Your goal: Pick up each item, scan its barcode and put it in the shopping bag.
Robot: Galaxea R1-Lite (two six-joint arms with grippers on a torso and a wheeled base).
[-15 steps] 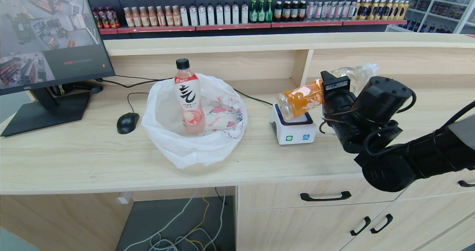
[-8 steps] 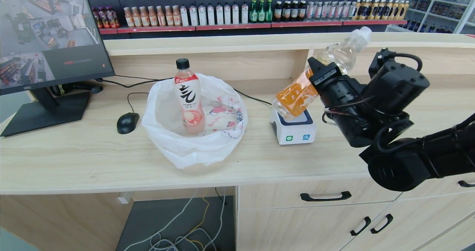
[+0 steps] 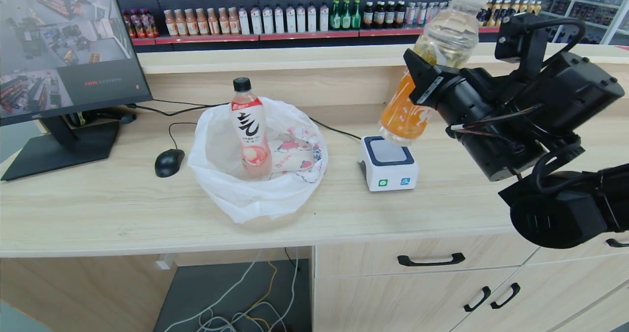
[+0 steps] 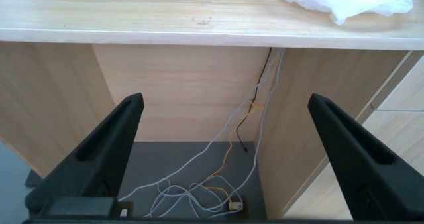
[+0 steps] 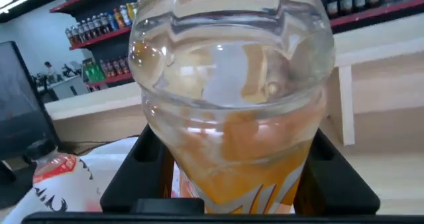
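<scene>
Orange bottle (image 3: 416, 107) held tilted in the right claw (image 3: 430, 66), over the scanner (image 3: 387, 163), beside the bag (image 3: 255, 195) holding a pink bottle (image 3: 250, 131). Right wrist view: fingers (image 5: 132, 174) flank the bottle's body. Left wrist view: left claw (image 4: 225, 118) wide, facing under the table (image 4: 132, 15).

Bright, even indoor light, soft shadows

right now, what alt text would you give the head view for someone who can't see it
The right end effector holds an orange drink bottle nearly upright in the air above a small white scanner on a wooden counter. To the scanner's left, an open white shopping bag holds a pink drink bottle standing upright.
</scene>
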